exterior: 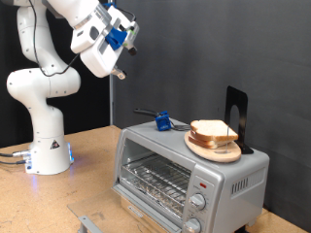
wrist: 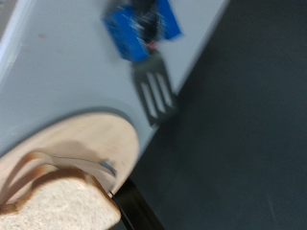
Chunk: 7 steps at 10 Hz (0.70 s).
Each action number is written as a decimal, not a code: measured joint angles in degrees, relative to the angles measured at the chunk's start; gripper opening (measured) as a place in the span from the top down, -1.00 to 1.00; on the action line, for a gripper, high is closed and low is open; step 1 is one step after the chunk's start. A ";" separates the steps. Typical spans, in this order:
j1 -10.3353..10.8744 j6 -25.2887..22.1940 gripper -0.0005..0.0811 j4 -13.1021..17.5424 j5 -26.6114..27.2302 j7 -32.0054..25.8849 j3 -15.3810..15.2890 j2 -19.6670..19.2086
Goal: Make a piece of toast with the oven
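Note:
The silver oven (exterior: 233, 173) stands at the exterior view's right, its door folded down and the wire rack (exterior: 155, 180) showing inside. On its roof a round wooden plate (exterior: 216, 150) carries stacked bread slices, a pale slice on top. In the wrist view the plate (wrist: 86, 144) and a slice (wrist: 67, 206) appear blurred, well below the hand. My gripper (exterior: 118, 71) hangs high above the oven's left end with nothing between its fingers. The fingers do not show in the wrist view.
A black-handled spatula (exterior: 161, 121) with a blue block on it lies on the oven roof left of the plate, also seen at the spatula (wrist: 152, 91) in the wrist view. A black stand (exterior: 236, 109) rises behind the plate. Knobs (exterior: 198, 202) sit on the oven's right front. The door handle (exterior: 90, 223) reaches the bottom edge.

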<state>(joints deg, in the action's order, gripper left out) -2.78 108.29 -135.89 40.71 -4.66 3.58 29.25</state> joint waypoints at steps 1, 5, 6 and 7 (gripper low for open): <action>0.18 2.97 -0.99 -1.00 -2.13 -3.84 -1.50 0.21; 1.44 9.35 -0.99 -3.27 -7.74 -5.77 -10.22 3.64; 1.50 9.29 -0.99 -3.57 -9.29 -5.25 -11.93 4.71; 1.49 9.40 -0.99 -4.01 -10.01 -4.20 -13.61 5.66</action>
<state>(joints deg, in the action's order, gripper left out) -1.29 117.69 -139.90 30.70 -8.86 -10.03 34.92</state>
